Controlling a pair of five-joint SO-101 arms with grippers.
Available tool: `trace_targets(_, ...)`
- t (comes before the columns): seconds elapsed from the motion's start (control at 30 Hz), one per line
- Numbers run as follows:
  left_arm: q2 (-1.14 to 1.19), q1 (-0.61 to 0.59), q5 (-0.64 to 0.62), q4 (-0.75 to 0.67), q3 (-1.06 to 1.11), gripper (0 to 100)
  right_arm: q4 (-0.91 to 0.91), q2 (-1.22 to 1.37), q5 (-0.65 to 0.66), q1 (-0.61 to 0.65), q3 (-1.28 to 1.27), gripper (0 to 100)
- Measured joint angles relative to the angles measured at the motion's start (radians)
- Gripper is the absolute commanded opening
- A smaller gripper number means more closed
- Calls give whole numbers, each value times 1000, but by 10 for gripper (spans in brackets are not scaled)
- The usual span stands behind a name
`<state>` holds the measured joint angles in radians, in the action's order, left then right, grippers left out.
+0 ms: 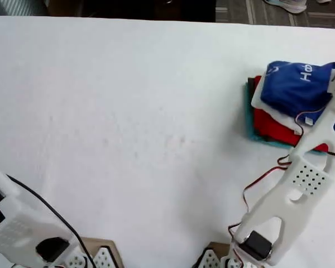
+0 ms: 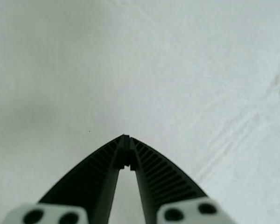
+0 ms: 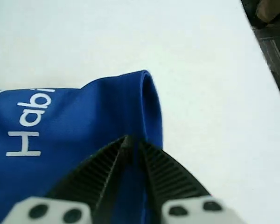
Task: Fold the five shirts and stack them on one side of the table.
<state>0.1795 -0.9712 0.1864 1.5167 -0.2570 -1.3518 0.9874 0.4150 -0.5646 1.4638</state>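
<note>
At the table's right edge stands a stack of folded shirts with a blue shirt (image 1: 293,86) (image 3: 84,121) on top. Under it lie a white shirt (image 1: 266,105), a red shirt (image 1: 271,127) and a teal shirt (image 1: 250,127), and a dark edge shows at the stack's back corner. My right arm (image 1: 301,178) stretches from the front edge over the stack. My right gripper (image 3: 129,141) is shut, its tips resting on a crease near the blue shirt's folded edge. Low over bare white cloth, my left gripper (image 2: 125,139) is shut with nothing in it.
The white tablecloth (image 1: 128,111) covers the whole table. My left arm (image 1: 17,229) sits at the front left corner with a black cable trailing from it. Both arm bases stand along the front edge. Dark floor lies beyond the far edge.
</note>
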Motion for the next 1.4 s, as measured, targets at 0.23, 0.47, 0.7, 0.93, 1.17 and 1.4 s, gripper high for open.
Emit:
trace_targets(0.23, 0, 0, 0, 0, 0, 27, 17, 0, -21, 48, 132, 20)
trace_targets(0.47, 0, 0, 0, 57, 0, 27, 198, 147, -37, 48, 74, 20)
trace_targets(0.7, 0, 0, 0, 66, 0, 27, 213, 242, -37, 20, 74, 20)
trace_targets(0.93, 0, 0, 0, 66, 0, 27, 87, 209, -112, 17, 152, 20)
trace_targets(1.17, 0, 0, 0, 63, 0, 27, -269, -57, -141, 140, 155, 21)
trace_targets(1.4, 0, 0, 0, 54, 0, 27, -397, -130, -87, 344, 126, 20)
